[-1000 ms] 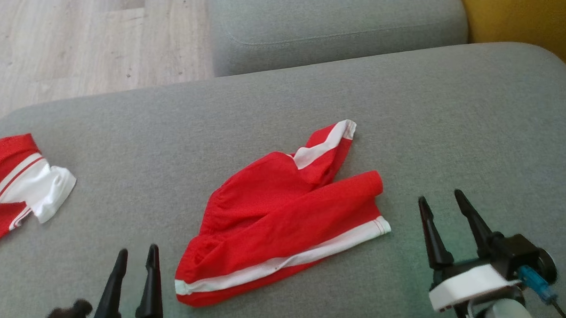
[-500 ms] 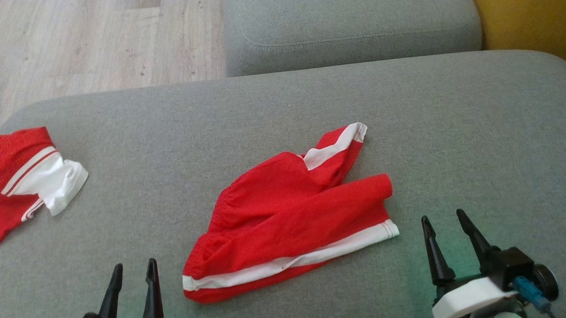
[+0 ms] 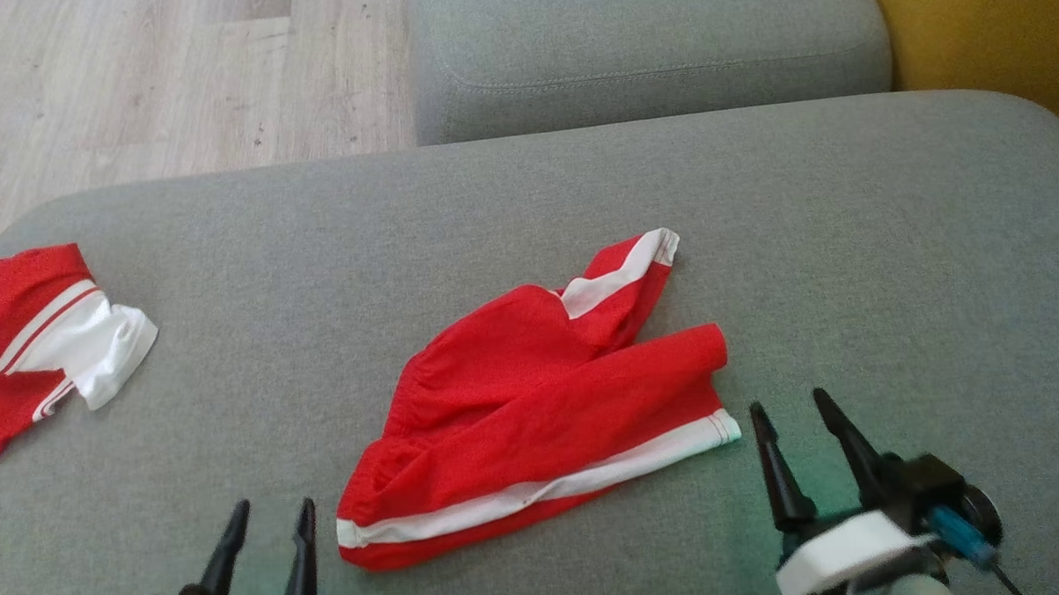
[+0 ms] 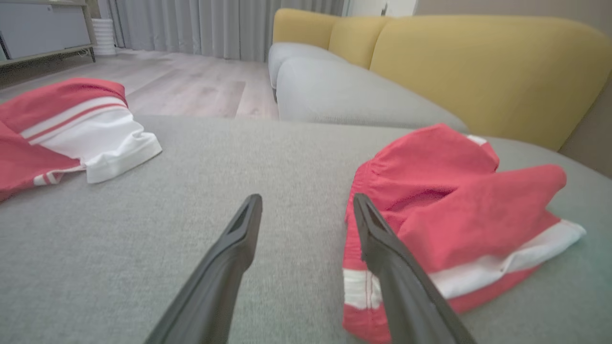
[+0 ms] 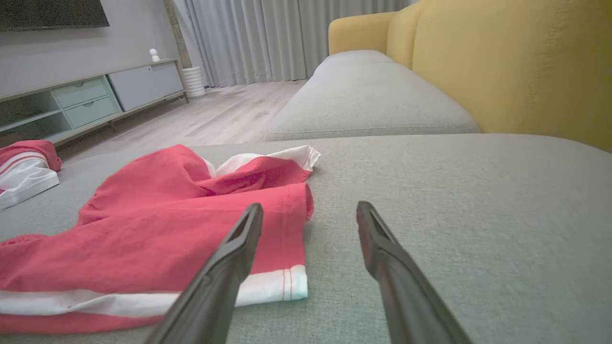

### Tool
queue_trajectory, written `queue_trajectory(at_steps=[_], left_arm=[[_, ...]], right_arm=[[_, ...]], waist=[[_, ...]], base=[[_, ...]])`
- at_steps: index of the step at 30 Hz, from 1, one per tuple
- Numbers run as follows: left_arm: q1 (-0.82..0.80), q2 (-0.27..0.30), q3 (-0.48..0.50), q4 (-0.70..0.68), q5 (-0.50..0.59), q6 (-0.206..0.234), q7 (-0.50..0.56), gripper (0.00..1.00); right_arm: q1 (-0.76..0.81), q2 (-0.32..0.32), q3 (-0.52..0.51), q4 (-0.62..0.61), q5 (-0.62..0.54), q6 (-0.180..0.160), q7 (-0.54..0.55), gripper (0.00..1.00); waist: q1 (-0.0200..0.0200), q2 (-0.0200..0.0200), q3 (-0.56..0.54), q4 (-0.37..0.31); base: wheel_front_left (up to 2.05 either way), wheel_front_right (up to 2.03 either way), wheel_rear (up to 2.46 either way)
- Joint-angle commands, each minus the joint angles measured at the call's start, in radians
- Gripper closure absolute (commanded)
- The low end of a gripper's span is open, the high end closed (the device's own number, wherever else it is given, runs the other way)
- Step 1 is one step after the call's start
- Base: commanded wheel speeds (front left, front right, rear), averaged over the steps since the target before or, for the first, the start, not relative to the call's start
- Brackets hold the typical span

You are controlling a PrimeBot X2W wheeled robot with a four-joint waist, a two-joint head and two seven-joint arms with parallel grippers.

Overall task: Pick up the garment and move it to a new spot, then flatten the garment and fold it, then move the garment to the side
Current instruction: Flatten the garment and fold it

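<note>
Head view had the red garment (image 3: 533,403) lying crumpled in the middle of the grey sofa seat (image 3: 844,234), long axis running from near-left to far-right, white stripe along the near edge. The left claw (image 3: 273,505) sat just beside the waistband corner and the right claw (image 3: 787,400) just beside the hem corner, both spread wide, holding nothing. Left wrist view: garment lay to the right of the fingers, with the right-hand finger crossing in front of its corner. Right wrist view was the mirror deal, garment off to the left, hem corner right by the left-hand finger. My guess is each arm takes its own end, right looked a touch nearer
</note>
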Motion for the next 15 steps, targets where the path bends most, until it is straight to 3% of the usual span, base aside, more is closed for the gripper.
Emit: queue_trajectory(at_steps=[1,10,15], left_arm=[[-0.022,0.028,0.012,-0.026,0.000,0.002,0.036,0.00],[-0.033,0.102,-0.070,-0.055,-0.150,0.002,0.258,0.00],[-0.070,0.142,-0.117,-0.062,-0.219,0.002,0.303,0.00]], right_arm=[[-0.076,-0.004,0.038,-0.018,0.001,0.007,0.013,0.00],[-0.173,-0.004,0.095,0.084,-0.006,0.007,0.251,0.00],[-0.225,-0.004,0.108,0.173,-0.016,0.007,0.318,0.00]], waist=[[0.0000,0.0000,-0.002,0.000],[0.0000,0.0000,0.031,0.010],[0.0000,0.0000,0.068,0.026]], base=[[0.00,0.00,0.00],[0.00,0.00,0.00],[0.00,0.00,0.00]])
